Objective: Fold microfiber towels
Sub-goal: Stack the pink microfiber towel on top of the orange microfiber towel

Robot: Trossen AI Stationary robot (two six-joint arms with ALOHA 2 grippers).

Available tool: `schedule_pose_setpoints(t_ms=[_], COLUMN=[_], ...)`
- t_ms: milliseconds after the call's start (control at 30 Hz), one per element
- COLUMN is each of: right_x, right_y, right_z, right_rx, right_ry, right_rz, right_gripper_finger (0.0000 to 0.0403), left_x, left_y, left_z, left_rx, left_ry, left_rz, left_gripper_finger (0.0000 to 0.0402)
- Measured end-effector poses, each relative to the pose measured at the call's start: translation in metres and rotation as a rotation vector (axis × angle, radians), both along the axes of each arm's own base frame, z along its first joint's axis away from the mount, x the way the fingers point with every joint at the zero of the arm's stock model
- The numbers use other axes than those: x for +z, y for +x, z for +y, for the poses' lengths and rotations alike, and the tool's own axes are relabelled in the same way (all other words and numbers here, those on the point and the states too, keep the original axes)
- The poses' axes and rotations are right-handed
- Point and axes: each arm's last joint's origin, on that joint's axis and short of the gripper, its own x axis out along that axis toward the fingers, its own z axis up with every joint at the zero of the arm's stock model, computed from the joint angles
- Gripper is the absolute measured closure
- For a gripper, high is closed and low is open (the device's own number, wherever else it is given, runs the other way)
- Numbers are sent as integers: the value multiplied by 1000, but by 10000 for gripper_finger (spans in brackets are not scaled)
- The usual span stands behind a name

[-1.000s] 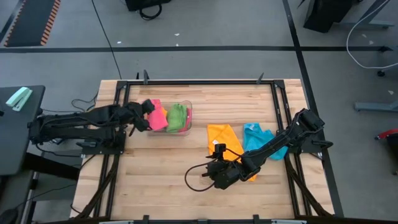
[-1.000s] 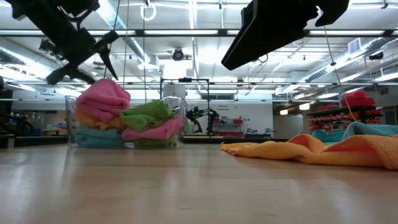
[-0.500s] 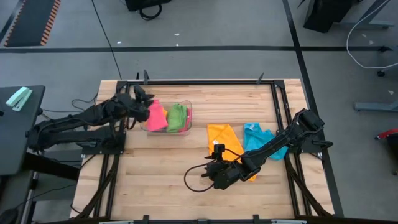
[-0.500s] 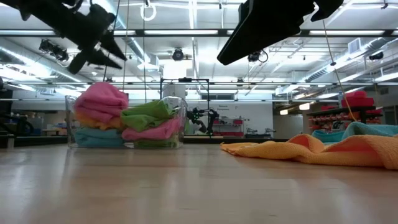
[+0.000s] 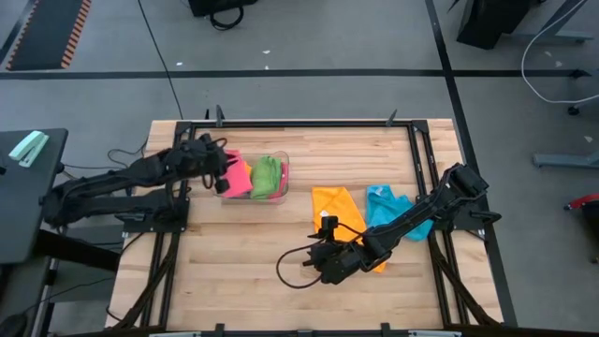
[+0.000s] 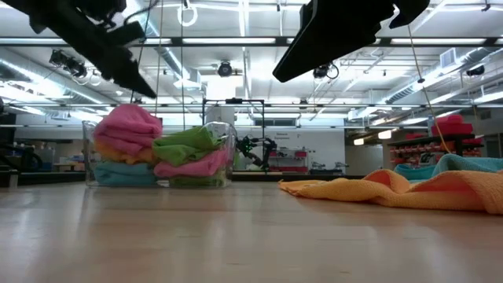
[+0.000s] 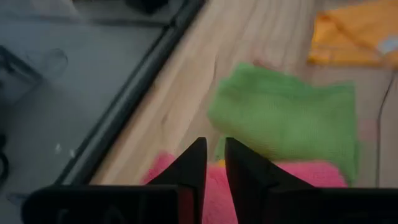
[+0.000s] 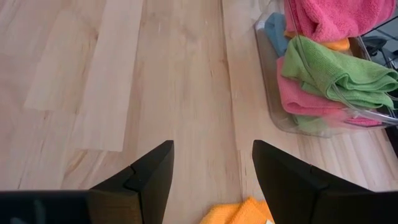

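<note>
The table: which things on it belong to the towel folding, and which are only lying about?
For the job:
- pink towel
- green towel
- orange towel
- blue towel
- clear bin holding the pile

Only lying about:
- nothing

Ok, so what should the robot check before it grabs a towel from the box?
1. Left tool over the clear bin: ok, it hangs above the pink towel on top.
2. Left tool's fingers wide enough for a grab: not ok, only a thin gap shows between them, and nothing is in it.
3. Pink towel free to lift: ok, it sits on top of the pile, beside the green towel.
4. Right tool out of the way: ok, it is open and empty over bare wood, far from the bin.
5. Room to fold: cannot tell, the orange towel and the blue towel already lie on the table.
</note>
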Motion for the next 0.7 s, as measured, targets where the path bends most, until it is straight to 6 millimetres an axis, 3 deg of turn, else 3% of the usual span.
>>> schedule_pose_setpoints(t_ms=[400, 700], right_x=[0, 0], right_y=[0, 0], right_z=[0, 0], right_rx=[1, -3], right_ry=[2, 6], right_rz=[-4, -6], right_gripper_finger=[176, 176], left_x=[-52, -73], left_y=[24, 33], left_z=[38, 41], left_rx=[98, -22], left_ry=[-91, -171], left_rz=[336, 431], left_gripper_finger=[342, 365])
